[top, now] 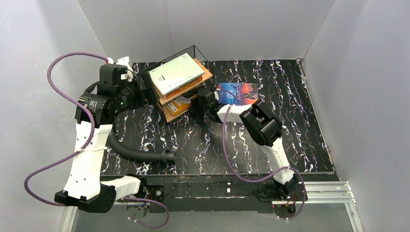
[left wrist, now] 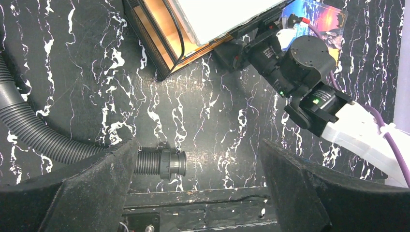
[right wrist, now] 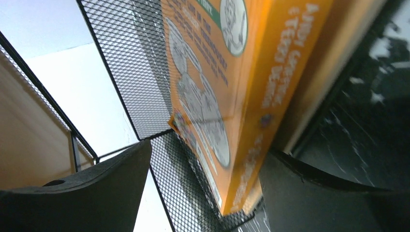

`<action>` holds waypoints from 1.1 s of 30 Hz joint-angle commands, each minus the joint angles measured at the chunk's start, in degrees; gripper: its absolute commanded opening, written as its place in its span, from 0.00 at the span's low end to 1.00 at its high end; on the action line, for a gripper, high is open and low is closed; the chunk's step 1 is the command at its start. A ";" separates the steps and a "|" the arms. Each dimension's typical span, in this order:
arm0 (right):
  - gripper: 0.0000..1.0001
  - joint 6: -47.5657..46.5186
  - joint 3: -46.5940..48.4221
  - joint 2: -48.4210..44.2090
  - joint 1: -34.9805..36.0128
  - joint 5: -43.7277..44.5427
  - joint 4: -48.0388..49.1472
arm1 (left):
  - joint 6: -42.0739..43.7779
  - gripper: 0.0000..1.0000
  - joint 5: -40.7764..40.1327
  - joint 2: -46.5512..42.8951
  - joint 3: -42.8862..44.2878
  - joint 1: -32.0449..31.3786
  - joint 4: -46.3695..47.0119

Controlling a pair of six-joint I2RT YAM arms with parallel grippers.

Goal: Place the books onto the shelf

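Note:
The shelf stands at the back left of the table, a black wire rack with wooden boards. A pale grey-green book lies on top, above more books stacked on the upper board. An orange book rests in the lower tier against the mesh wall. My right gripper is at that tier's right end, open, with the orange book's end between its fingers and a gap on the left side. A blue sunset book lies flat on the table behind the right arm. My left gripper is open and empty beside the shelf's left end.
A grey corrugated hose runs across the marbled black table from the left arm. The right arm's wrist sits close to the shelf's front corner. White walls enclose the back and both sides.

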 commanded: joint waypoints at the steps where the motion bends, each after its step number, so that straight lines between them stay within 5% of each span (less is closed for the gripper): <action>1: 0.87 0.98 -4.58 -5.70 0.82 -1.02 0.04 | -0.36 0.98 0.19 -0.95 -1.23 -0.16 -1.80; 12: 0.89 -11.62 -18.38 -20.28 0.83 -0.93 -5.55 | 0.41 0.98 -0.42 0.40 -2.88 -1.27 -0.96; 16: 0.90 -19.12 -30.04 -32.46 0.27 7.31 -11.21 | 8.48 0.98 -14.63 3.85 -0.67 -14.14 -2.45; 24: 0.91 -33.91 -42.74 -54.89 -11.27 14.18 -28.11 | 6.32 0.98 -11.62 13.78 -1.42 -26.45 -1.29; 29: 0.92 -46.26 -38.40 -59.79 -21.20 15.70 -33.52 | 4.35 0.98 -11.15 18.63 -3.31 -30.92 -1.23; 33: 0.94 -52.11 -23.26 -50.58 -28.50 9.66 -39.57 | 2.09 0.98 -11.69 16.61 -6.80 -31.02 -0.31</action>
